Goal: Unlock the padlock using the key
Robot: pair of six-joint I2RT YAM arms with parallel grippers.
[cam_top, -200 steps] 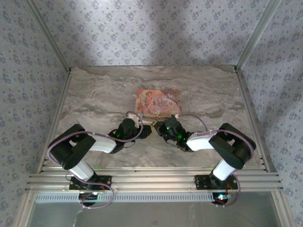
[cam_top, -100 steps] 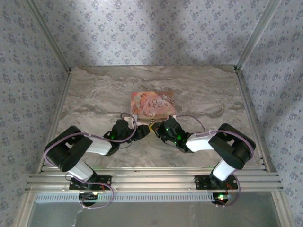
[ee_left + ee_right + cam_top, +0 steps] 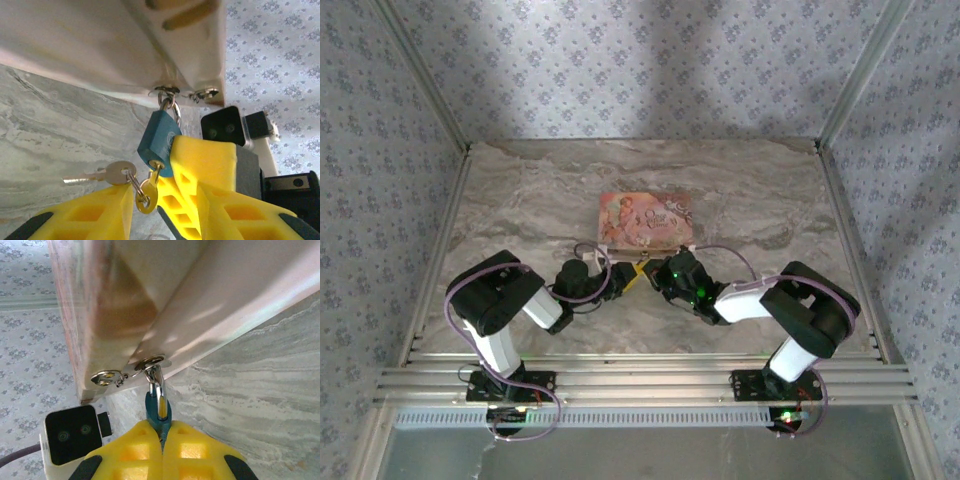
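The small blue-green padlock [image 3: 159, 140] hangs by its shackle [image 3: 160, 390] from the hasp [image 3: 169, 92] of the pink floral box [image 3: 645, 220]. My right gripper [image 3: 161, 434] is shut on the padlock [image 3: 152, 409] body, and its yellow fingers [image 3: 207, 157] show beside the lock. A key [image 3: 155, 172] sits in the keyhole. Its head [image 3: 145, 201] hangs between my left gripper's [image 3: 147, 212] fingers, which stand open with gaps on both sides. A second silver key [image 3: 105, 174] dangles from the same ring.
The box stands mid-table on the marble top [image 3: 520, 200], its front edge just beyond both grippers [image 3: 638, 275]. Patterned walls and metal frame rails [image 3: 640, 385] close in the table. Each wrist camera sees the other [image 3: 75, 432].
The box has slid slightly left. The left arm's elbow has risen and drawn in toward its base, while its gripper stays by the padlock. The right gripper keeps its hold.
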